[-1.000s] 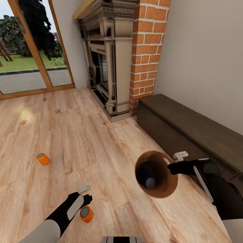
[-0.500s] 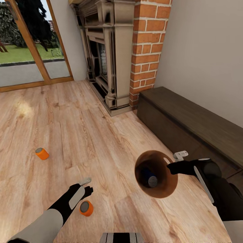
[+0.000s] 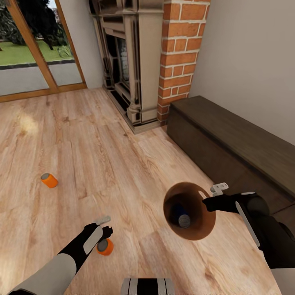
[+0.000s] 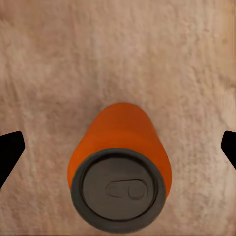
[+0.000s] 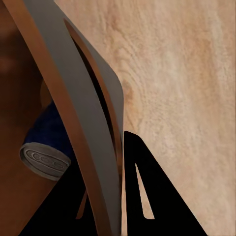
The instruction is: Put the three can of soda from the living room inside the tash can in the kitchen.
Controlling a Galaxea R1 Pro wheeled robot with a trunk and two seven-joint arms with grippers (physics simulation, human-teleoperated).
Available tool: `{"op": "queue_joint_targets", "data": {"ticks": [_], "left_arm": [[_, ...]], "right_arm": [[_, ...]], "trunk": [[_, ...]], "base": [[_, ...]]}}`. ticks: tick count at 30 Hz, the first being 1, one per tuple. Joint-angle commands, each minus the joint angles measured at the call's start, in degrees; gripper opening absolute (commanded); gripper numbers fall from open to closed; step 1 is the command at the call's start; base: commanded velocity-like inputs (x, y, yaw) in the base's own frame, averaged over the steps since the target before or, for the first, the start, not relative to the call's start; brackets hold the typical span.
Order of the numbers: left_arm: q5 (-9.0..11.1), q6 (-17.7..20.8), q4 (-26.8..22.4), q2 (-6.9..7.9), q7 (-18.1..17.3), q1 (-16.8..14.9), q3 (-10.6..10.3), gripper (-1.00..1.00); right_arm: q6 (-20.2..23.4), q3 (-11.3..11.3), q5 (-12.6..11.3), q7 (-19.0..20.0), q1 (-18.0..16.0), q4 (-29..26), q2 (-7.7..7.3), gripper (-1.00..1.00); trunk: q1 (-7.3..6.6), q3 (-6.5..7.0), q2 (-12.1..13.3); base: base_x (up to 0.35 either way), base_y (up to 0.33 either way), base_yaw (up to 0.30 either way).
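One orange can of soda (image 3: 105, 247) (image 4: 120, 167) stands upright on the wooden floor. My left gripper (image 3: 104, 229) (image 4: 118, 147) hovers open just above it, fingertips (image 4: 10, 152) well apart on either side and not touching. A second orange can (image 3: 49, 180) stands upright farther off to the left. My right gripper (image 3: 209, 203) (image 5: 115, 162) is shut on the rim of the tash can (image 3: 196, 229) (image 5: 73, 98), held tilted above the floor with its tan inside facing me. The blue can (image 3: 180, 217) (image 5: 46, 142) lies inside it.
A long dark wooden bench (image 3: 237, 143) runs along the right wall. A brick pillar (image 3: 180, 57) and an ornate fireplace (image 3: 131, 61) stand ahead, glass patio doors (image 3: 32, 53) at the far left. Open wooden floor (image 3: 102, 155) stretches between.
The whole view has shifted. The near orange can now sits closer under my left gripper. The blue can has shifted slightly inside the bin.
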Motion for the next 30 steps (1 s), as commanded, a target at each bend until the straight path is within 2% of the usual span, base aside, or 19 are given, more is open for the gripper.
{"op": "queue_joint_targets", "data": {"ticks": [1, 20, 29, 30], "left_arm": [[-0.01, -0.01, 0.00, 0.00, -0.01, 0.00, 0.00, 1.00], [0.07, -0.01, 0.09, -0.11, -0.02, 0.00, 0.00, 1.00], [0.16, -0.57, 0.09, -0.62, -0.03, 0.66, -0.04, 1.00], [0.17, -0.57, 0.09, -0.62, -0.06, 0.71, -0.49, -1.00]], "right_arm": [[0.25, -0.01, -1.44, 0.31, -0.03, -0.03, 0.01, -1.00], [0.25, -0.09, -1.45, 0.31, -0.03, -0.10, 0.01, -1.00], [0.25, -0.09, -1.53, 0.31, -0.03, -0.16, -0.08, -1.00], [0.25, -0.09, -1.53, 0.31, -0.03, -0.17, -0.08, -1.00]], "trunk": [[0.01, -0.22, -0.02], [0.50, -4.43, -0.27], [0.50, -4.43, -0.27], [0.50, -4.43, -0.27]], "base": [[0.000, 0.000, 0.000], [0.000, 0.000, 0.000], [0.000, 0.000, 0.000], [0.000, 0.000, 0.000]]}}
